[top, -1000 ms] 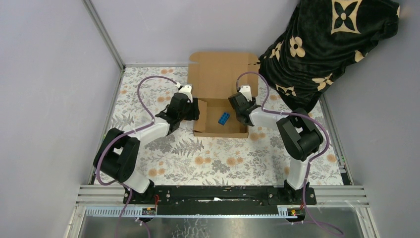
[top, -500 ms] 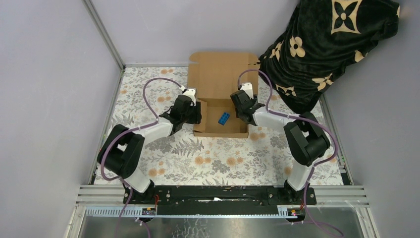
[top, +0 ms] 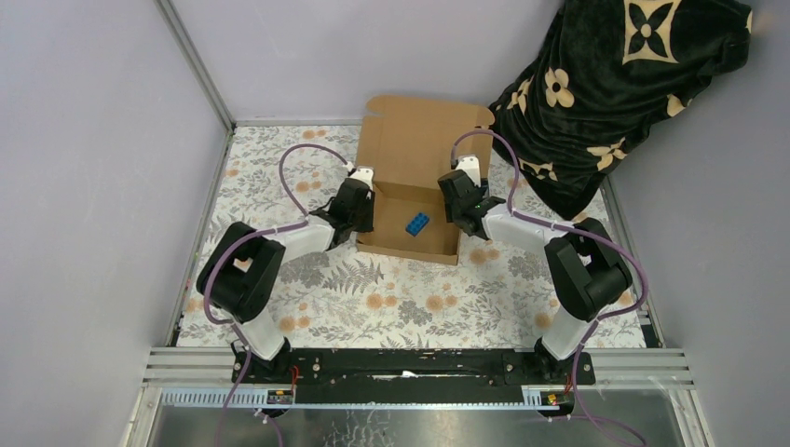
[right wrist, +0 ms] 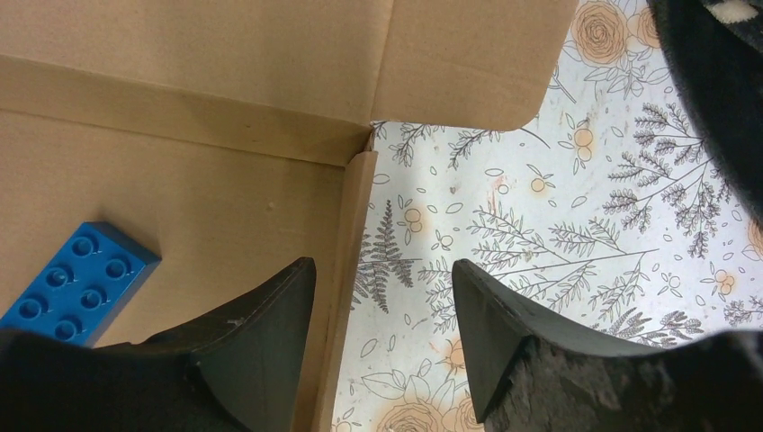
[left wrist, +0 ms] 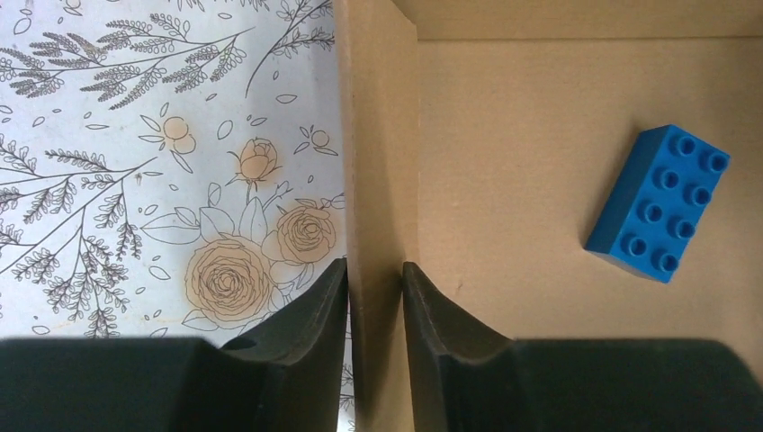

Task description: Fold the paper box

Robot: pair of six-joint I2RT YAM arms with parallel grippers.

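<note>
The paper box (top: 410, 149) is brown cardboard, its tray open and its lid flap lying flat toward the back wall. A small blue brick (top: 417, 223) lies inside the tray. My left gripper (top: 363, 210) is at the tray's left wall. In the left wrist view, my left gripper (left wrist: 373, 288) is shut on that upright wall (left wrist: 378, 135), one finger on each face. My right gripper (top: 457, 200) is at the right wall. In the right wrist view, my right gripper (right wrist: 382, 279) is open astride the wall (right wrist: 353, 234), its inner finger (right wrist: 270, 315) against the cardboard.
A black cloth with cream flowers (top: 615, 84) is heaped at the back right, close to the lid's corner. The floral table cover (top: 391, 298) runs under everything. Grey walls and a metal post (top: 196, 65) bound the left and back.
My left jaws have closed onto the left wall. My left gripper has moved down, my right gripper has shifted a little, and the box has turned slightly.
</note>
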